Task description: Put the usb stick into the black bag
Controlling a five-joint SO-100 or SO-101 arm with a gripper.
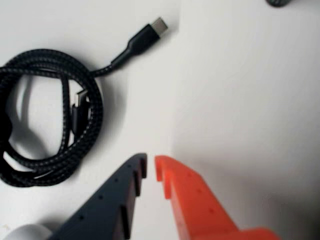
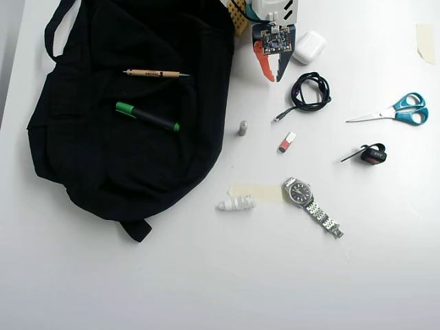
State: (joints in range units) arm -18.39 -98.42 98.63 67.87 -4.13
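In the overhead view the gripper (image 2: 273, 74) hung near the top edge of the white table (image 2: 206, 275), just right of the black bag (image 2: 124, 137). Its two fingers, one orange and one dark, stood close together with only a narrow gap between the tips, and they held nothing. The wrist view showed the same: the gripper (image 1: 150, 167) pointed over the bare table, with a coiled black cable (image 1: 50, 115) lying to its left.

The usb stick (image 2: 287, 141) lay on the table below the gripper, apart from it and right of the bag, with its red body and pale end. A small grey cylinder (image 2: 243, 128) stood between the stick and the bag. The cable (image 2: 309, 91) lay just above the stick, on the right side of the gripper.

On the bag lay a pencil (image 2: 155, 73) and a green-capped marker (image 2: 146, 116). A watch (image 2: 311, 203) and a pair of scissors (image 2: 392, 112) lay further right on the table.
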